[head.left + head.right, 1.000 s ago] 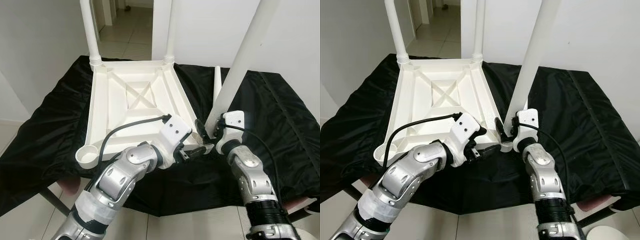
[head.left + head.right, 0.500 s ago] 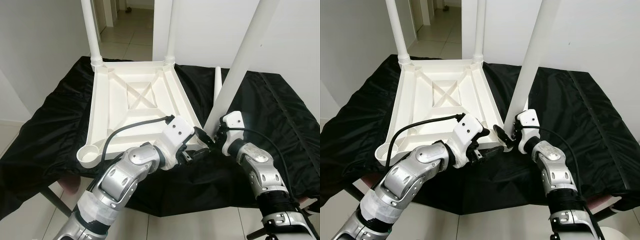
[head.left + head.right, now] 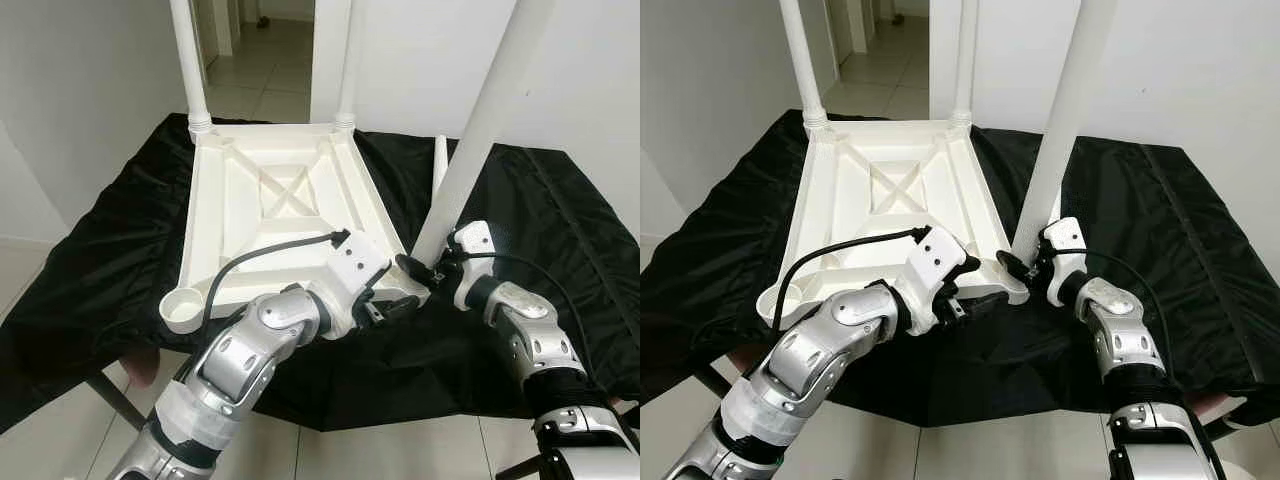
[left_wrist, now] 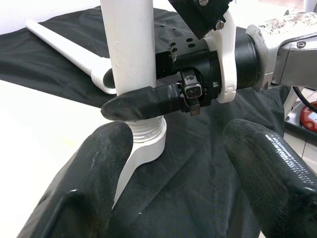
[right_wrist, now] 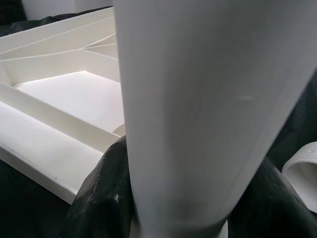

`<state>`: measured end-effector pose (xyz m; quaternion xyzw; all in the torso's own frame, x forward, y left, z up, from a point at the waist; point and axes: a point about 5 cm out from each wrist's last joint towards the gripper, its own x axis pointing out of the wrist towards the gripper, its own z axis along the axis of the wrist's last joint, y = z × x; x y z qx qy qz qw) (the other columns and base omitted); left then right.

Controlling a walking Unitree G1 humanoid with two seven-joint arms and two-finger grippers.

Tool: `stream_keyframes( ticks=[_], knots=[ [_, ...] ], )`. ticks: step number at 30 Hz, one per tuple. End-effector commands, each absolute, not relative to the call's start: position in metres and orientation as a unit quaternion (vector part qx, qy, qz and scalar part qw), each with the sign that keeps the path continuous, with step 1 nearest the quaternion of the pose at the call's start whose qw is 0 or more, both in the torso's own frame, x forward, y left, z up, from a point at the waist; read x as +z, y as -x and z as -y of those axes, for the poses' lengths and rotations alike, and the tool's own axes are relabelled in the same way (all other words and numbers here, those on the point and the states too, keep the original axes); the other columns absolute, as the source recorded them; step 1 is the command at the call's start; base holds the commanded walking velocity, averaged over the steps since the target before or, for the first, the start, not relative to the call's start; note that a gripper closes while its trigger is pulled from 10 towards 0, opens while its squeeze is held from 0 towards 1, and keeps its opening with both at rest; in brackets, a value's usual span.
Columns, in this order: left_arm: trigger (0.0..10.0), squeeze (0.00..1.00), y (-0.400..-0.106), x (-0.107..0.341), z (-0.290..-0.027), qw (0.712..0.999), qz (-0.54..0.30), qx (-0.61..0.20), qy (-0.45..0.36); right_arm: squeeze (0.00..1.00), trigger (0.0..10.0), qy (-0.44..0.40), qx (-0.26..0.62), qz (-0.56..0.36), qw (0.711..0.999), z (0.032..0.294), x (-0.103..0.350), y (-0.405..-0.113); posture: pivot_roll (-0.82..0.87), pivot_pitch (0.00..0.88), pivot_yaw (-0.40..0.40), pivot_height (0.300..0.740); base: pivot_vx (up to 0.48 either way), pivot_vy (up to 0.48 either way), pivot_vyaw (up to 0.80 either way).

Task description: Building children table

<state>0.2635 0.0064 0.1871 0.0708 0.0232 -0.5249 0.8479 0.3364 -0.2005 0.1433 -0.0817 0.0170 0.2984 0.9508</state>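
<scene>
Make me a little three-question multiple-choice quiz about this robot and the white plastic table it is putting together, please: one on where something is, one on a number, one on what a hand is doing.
1. Where does the loose white plastic leg lie?
A. on the black cloth, right of the upturned white plastic tabletop
B. on the tiled floor
C. inside the tabletop

2. How many legs stand upright in the tabletop's far corners?
A. none
B. two
C. four

3. What is the right gripper doing?
A. hanging idle
B. clamping the base of the slanted white leg at the near right corner
C. holding a screwdriver

Answers:
1 A: it rests on the cloth beside the tabletop.
2 B: one far-left leg, one far-right leg.
3 B: the wrist views show its fingers around that leg, while the left gripper waits open alongside.
</scene>
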Motion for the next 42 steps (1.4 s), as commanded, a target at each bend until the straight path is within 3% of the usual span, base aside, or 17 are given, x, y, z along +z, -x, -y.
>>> stream_keyframes(
  ticks=[1, 11, 13, 23, 26, 31, 35, 39, 40, 42],
  knots=[
    [10.0, 0.00, -0.264, 0.189, -0.005, 0.844, -0.021, -0.531, -0.079, 0.00, 10.0, 0.052, 0.293, -0.036, 0.954, 0.198, 0.133, -0.333, 0.02, 0.000, -0.014, 0.740, 0.000, 0.000, 0.00],
    [10.0, 0.00, -0.262, 0.186, -0.005, 0.842, -0.024, -0.533, -0.078, 0.00, 10.0, 0.014, 0.199, -0.026, 0.980, 0.189, 0.134, -0.335, 0.01, 0.000, -0.021, 0.740, 0.000, 0.000, 0.00],
    [10.0, 0.00, -0.261, 0.185, -0.005, 0.841, -0.025, -0.535, -0.077, 0.00, 10.0, -0.008, 0.121, -0.028, 0.992, 0.187, 0.133, -0.336, 0.01, 0.000, -0.021, 0.740, 0.000, 0.000, 0.00],
    [10.0, 0.00, -0.259, 0.184, -0.005, 0.840, -0.026, -0.537, -0.078, 0.00, 10.0, -0.041, -0.014, -0.040, 0.998, 0.166, 0.124, -0.324, 0.02, 0.000, -0.025, 0.740, 0.000, 0.000, 0.00],
    [10.0, 0.00, -0.259, 0.184, -0.005, 0.840, -0.027, -0.537, -0.079, 0.00, 10.0, -0.072, -0.129, -0.025, 0.989, 0.154, 0.128, -0.316, 0.02, 0.000, -0.026, 0.740, 0.000, 0.000, 0.00],
    [10.0, 0.00, -0.259, 0.183, -0.005, 0.839, -0.027, -0.537, -0.078, 0.00, 10.0, -0.087, -0.151, -0.018, 0.984, 0.144, 0.130, -0.313, 0.02, 0.000, -0.027, 0.740, 0.000, 0.000, 0.00],
    [10.0, 0.00, -0.259, 0.183, -0.004, 0.838, -0.028, -0.540, -0.079, 0.00, 10.0, -0.100, -0.118, -0.018, 0.988, 0.130, 0.133, -0.310, 0.02, 0.000, -0.019, 0.740, 0.000, 0.000, 0.00],
    [10.0, 0.00, -0.259, 0.183, -0.004, 0.836, -0.026, -0.542, -0.081, 0.00, 10.0, -0.106, -0.118, -0.002, 0.987, 0.134, 0.138, -0.308, 0.01, 0.000, -0.017, 0.740, 0.000, 0.000, 0.00],
    [10.0, 0.00, -0.259, 0.183, -0.004, 0.836, -0.026, -0.542, -0.082, 1.00, 10.0, -0.111, -0.117, 0.002, 0.987, 0.135, 0.140, -0.307, 0.01, 0.000, -0.017, 0.740, 0.000, 0.000, 0.00],
    [10.0, 0.00, -0.259, 0.184, -0.004, 0.836, -0.025, -0.542, -0.082, 1.00, 10.0, -0.119, -0.115, 0.013, 0.986, 0.134, 0.143, -0.306, 0.01, 0.000, -0.019, 0.740, 0.000, 0.000, 0.00]
  ],
)
